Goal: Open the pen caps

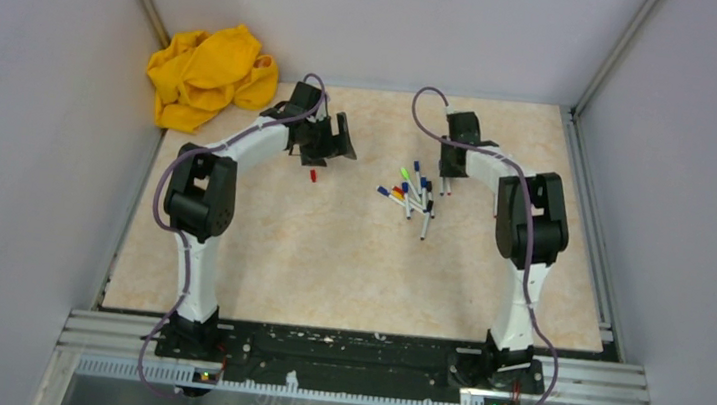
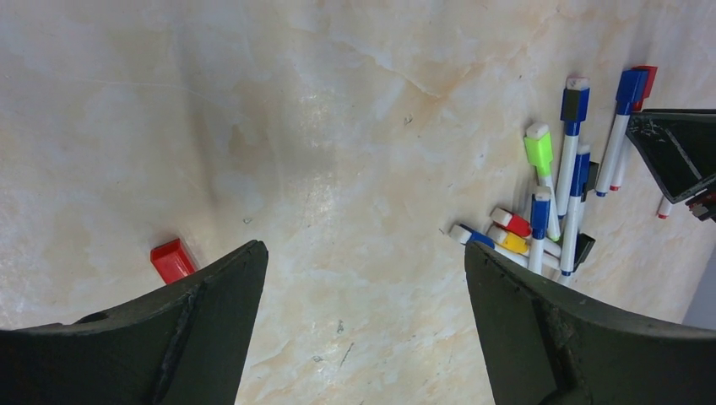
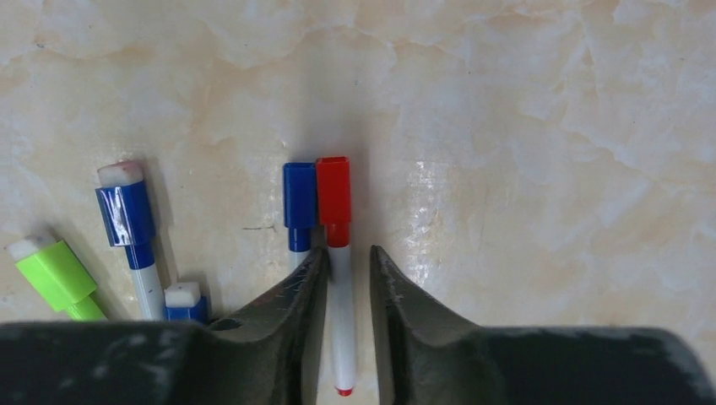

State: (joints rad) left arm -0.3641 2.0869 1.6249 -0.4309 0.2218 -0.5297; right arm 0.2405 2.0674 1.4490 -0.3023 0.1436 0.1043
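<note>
A loose red pen cap [image 1: 313, 174] [image 2: 172, 260] lies alone on the marble table, just left of my left gripper [image 2: 363, 249] [image 1: 325, 144]. That gripper hangs wide open over bare table with nothing between its fingers. Several capped pens [image 1: 410, 196] [image 2: 549, 211] lie in a heap to its right. My right gripper [image 3: 348, 251] [image 1: 446, 185] straddles the white barrel [image 3: 341, 321] of a pen with a red cap [image 3: 333, 198]. Its left finger touches the barrel and a slim gap shows at the right finger. A blue-capped pen [image 3: 298, 196] lies beside it.
A crumpled yellow cloth [image 1: 209, 74] sits at the back left corner. White walls close in the table on three sides. A green-capped pen [image 3: 55, 270] and another blue-capped pen [image 3: 127, 211] lie to the left of my right gripper.
</note>
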